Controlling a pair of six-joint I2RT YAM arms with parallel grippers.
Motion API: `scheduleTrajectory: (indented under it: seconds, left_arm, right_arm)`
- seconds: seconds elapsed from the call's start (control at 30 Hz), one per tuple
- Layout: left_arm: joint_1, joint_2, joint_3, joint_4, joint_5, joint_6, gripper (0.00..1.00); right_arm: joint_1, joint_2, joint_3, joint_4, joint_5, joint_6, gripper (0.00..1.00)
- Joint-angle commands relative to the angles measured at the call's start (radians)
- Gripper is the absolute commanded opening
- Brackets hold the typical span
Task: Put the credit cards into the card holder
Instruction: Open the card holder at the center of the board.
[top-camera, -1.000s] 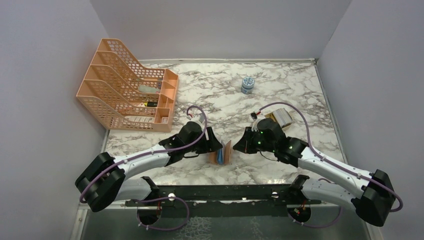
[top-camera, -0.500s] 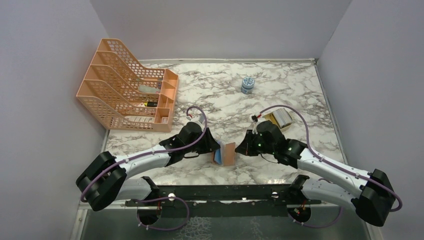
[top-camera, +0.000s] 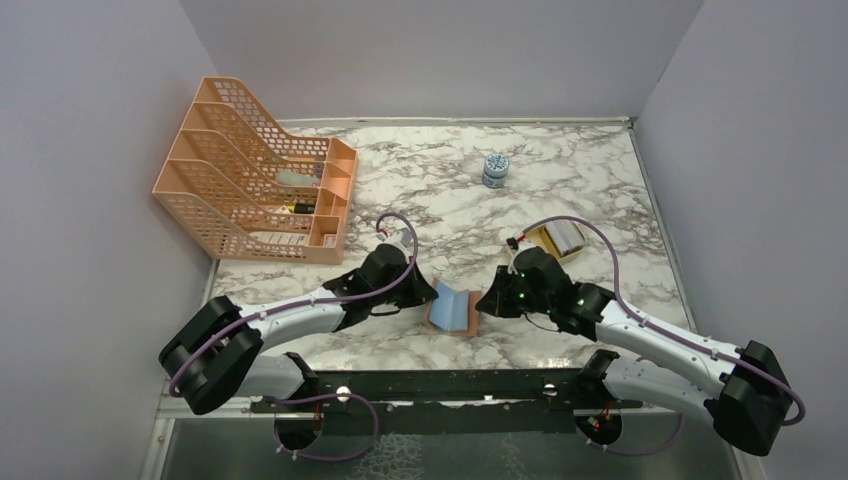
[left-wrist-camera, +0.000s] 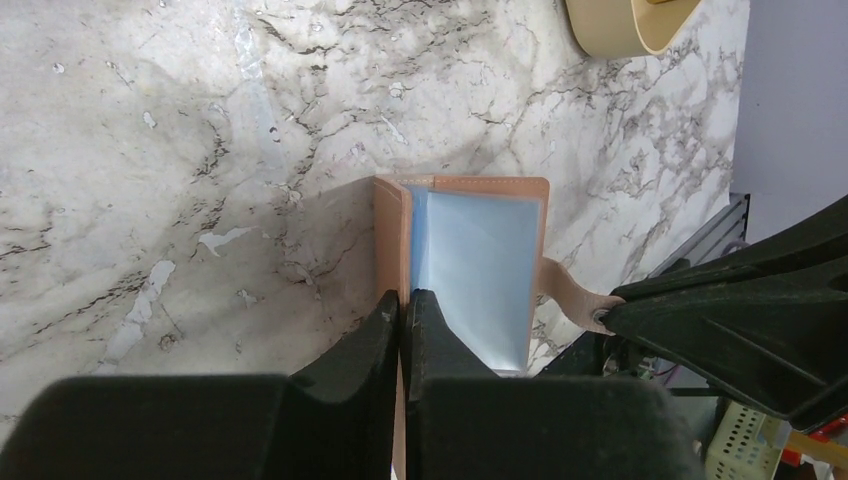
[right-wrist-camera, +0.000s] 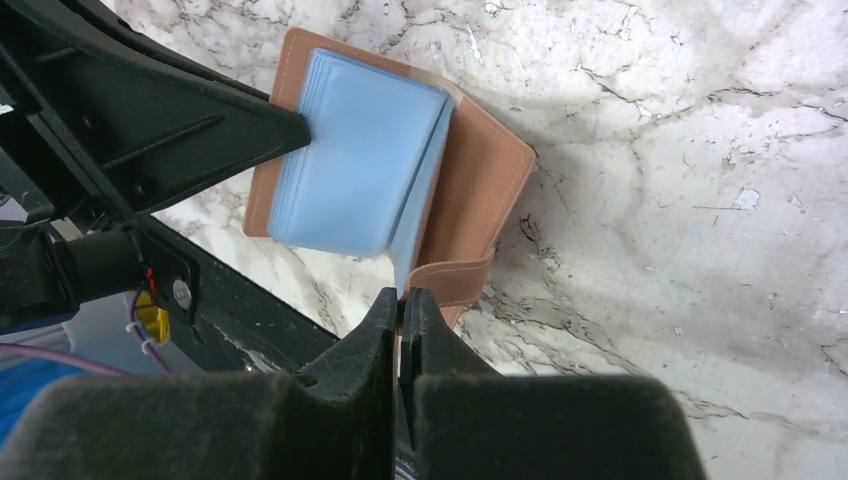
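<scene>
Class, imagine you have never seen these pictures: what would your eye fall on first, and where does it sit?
First, the tan card holder, held open near the front middle of the marble table with its light blue sleeves showing. The left gripper is shut on one cover and the right gripper on the strap. Next, the orange mesh file rack at the far left.

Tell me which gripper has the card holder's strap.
The right gripper, shut on the tan strap; the left gripper instead pinches one cover of the card holder.
</scene>
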Motion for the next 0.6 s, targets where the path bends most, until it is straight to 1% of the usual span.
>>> scheduleTrajectory:
  seconds: [0.0, 0.13, 0.23, 0.33, 0.47, 0.57]
  left_arm:
    - [-0.001, 0.001, -0.011, 0.015, 0.029, 0.01, 0.0]
    - [-0.001, -0.025, -0.011, 0.009, 0.03, 0.014, 0.0]
    - [-0.001, -0.05, -0.012, 0.002, 0.021, 0.015, 0.0]
    - [-0.001, -0.068, -0.018, 0.002, 0.015, 0.011, 0.0]
    - [-0.001, -0.086, -0.031, 0.008, 0.01, -0.004, 0.0]
    - [-0.001, -0.092, -0.051, 0.029, 0.011, -0.029, 0.0]
  right_arm:
    - [0.003, 0.004, 0.026, -0.036, 0.067, 0.005, 0.07]
    - [0.002, 0.014, 0.106, -0.174, 0.113, 0.012, 0.32]
    - [0.003, 0.011, 0.166, -0.221, 0.099, -0.01, 0.43]
    - [0.002, 0.005, 0.2, -0.205, 0.048, -0.022, 0.46]
    - [0.003, 0.02, 0.182, -0.078, -0.078, -0.011, 0.46]
    - [0.003, 0.086, 0.161, -0.001, -0.137, 0.007, 0.46]
